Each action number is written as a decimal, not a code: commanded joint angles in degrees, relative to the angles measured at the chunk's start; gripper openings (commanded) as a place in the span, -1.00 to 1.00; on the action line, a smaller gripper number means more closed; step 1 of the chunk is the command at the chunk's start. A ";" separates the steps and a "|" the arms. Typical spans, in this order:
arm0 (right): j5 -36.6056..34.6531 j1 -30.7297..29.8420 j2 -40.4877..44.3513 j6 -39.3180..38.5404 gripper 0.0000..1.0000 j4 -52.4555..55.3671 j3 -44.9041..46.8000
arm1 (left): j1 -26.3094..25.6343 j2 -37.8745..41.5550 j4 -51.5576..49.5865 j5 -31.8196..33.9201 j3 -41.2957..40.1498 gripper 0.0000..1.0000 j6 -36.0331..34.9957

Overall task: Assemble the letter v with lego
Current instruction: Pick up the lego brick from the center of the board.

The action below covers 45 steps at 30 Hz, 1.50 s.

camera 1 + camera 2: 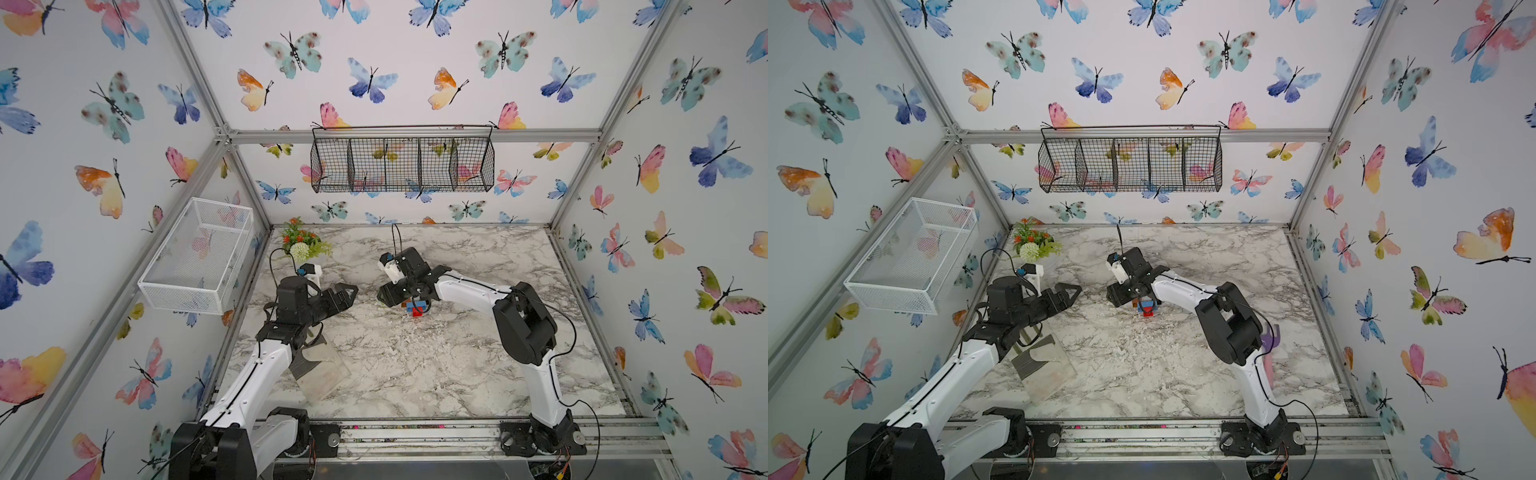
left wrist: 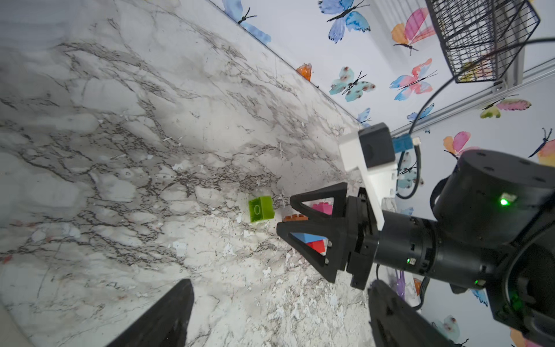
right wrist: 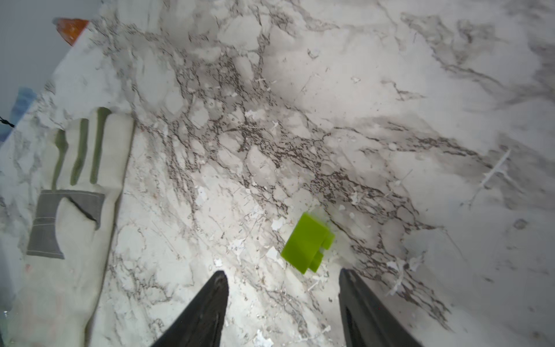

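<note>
A small cluster of lego (image 1: 417, 308) stands mid-table in both top views, a blue bar (image 1: 1147, 306) above a red brick (image 1: 1147, 313). Seen through the right gripper's fingers in the left wrist view are the blue (image 2: 306, 238), red (image 2: 316, 246), orange (image 2: 295, 217) and pink (image 2: 322, 208) bricks. A lime-green brick (image 3: 306, 243) lies on its side apart from them, just beyond my right gripper (image 3: 282, 275), which is open and empty. My left gripper (image 1: 351, 297) is wide open to the left, holding nothing. A finished letter v does not show.
A pale work glove (image 3: 75, 195) (image 1: 320, 370) lies near the table's front left, under the left arm. Artificial flowers (image 1: 301, 243) stand at the back left corner. A white mesh basket (image 1: 199, 253) and a black wire basket (image 1: 401, 164) hang on the walls. A purple tool (image 1: 1268, 340) lies behind the right arm.
</note>
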<state>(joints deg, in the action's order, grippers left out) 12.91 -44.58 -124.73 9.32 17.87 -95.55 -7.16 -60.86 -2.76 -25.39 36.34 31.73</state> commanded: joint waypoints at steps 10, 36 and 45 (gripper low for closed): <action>-5.08 -1.39 -11.98 -3.72 0.04 17.20 -17.70 | 5.32 -1.35 -6.88 -1.26 0.83 0.84 -7.38; 1.67 2.21 -9.30 -40.01 -0.87 18.18 -17.57 | 6.43 -1.97 -10.07 0.32 1.19 0.84 -7.47; 9.26 7.21 -10.65 -47.50 -0.95 20.73 -18.59 | 6.37 -2.41 -9.54 0.30 0.76 0.84 -6.76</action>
<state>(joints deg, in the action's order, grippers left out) 18.55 -37.85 -136.40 -33.21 36.82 -114.69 -1.17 -63.02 -11.66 -24.91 36.84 24.88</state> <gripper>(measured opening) 0.272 0.920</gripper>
